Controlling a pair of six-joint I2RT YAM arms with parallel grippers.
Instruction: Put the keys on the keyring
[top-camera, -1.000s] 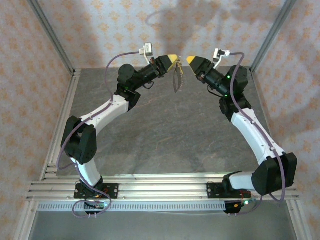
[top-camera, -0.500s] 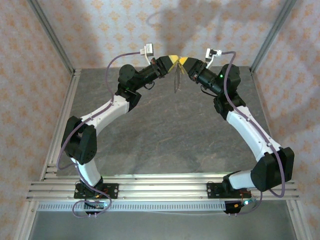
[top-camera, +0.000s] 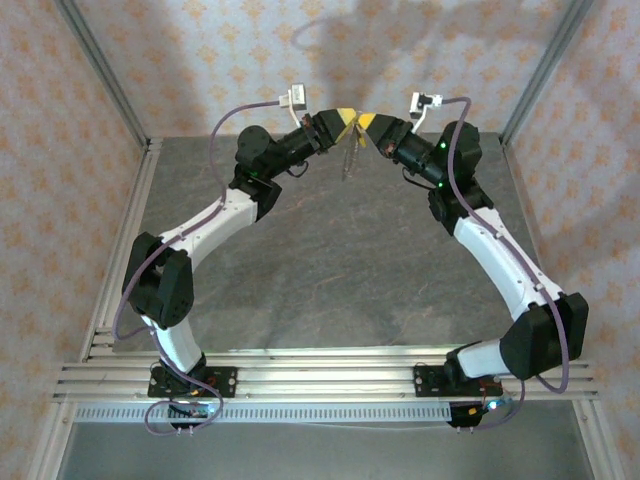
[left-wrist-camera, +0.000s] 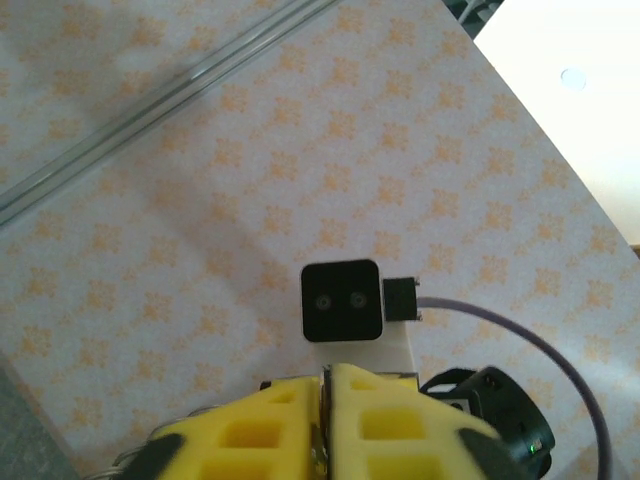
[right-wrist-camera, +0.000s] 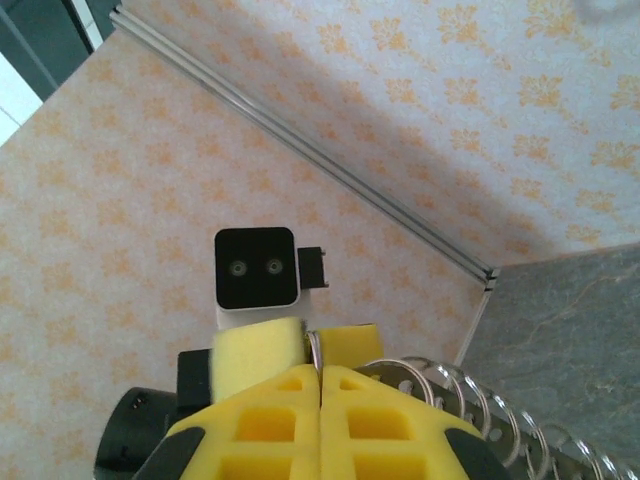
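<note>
Right hand (top-camera: 366, 122) clenched on keyring (top-camera: 348, 157). Left hand (top-camera: 346, 118) meets it tip-to-tip, nearly closed; cannot tell if gripping. Keyring hangs below.

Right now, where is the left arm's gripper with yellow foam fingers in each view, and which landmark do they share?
Top external: the left gripper, upper centre, tip to tip with the right gripper.
Left wrist: its fingers, bottom centre.
Right wrist: its small pads, lower centre, under a black camera.
Shared landmark: the orange-patterned wall.
</note>
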